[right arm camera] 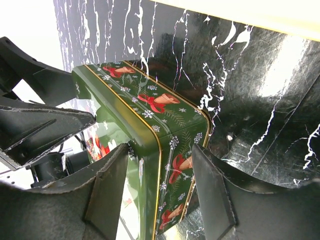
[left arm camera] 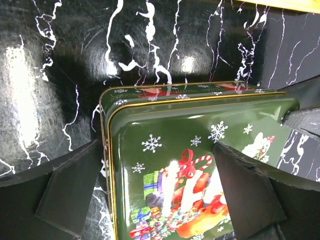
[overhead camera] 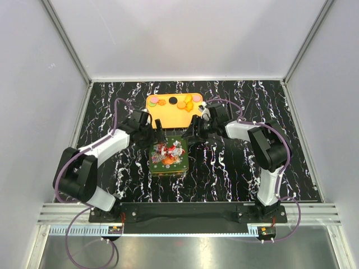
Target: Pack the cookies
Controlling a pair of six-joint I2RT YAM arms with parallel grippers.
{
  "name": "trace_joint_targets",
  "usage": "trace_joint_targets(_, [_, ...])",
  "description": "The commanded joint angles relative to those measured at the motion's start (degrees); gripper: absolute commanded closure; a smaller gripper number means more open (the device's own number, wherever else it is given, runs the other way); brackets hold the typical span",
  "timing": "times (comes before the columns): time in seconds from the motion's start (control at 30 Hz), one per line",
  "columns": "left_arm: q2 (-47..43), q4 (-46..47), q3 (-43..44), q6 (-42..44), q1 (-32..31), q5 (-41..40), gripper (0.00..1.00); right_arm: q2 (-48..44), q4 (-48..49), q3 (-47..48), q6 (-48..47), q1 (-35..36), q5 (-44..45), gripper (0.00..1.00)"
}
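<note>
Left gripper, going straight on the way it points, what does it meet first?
Most likely the green tin, at the left edge of its lid, which lies within the open span of the left gripper. How far off it is, the picture does not settle.

Top view looks down from behind; both wrist views, close-in, share the green tin.

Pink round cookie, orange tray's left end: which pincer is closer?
Left. The left pincer is straight below the pink round cookie in top view; the right pincer sits farther right.
</note>
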Motion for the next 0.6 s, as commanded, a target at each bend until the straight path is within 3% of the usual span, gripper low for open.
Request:
trace_joint_targets(0.0, [1.6,1.3,2.9,0.1,0.4,-1.1,0.01,0.8,-0.6,1.4,-1.1,-0.3,1.7,0.40])
trace_joint_targets(0.2, [4.2,1.4,4.4,-0.3,0.6,-0.9,0.01,3.1,2.0,1.1,1.2,-0.3,-0.6,0.40])
trace_joint_targets(0.57, [7.1,1.4,5.3,0.3,0.6,0.5,0.01,2.1,7.1,-5.6,4.4,0.9,-0.8,0.55])
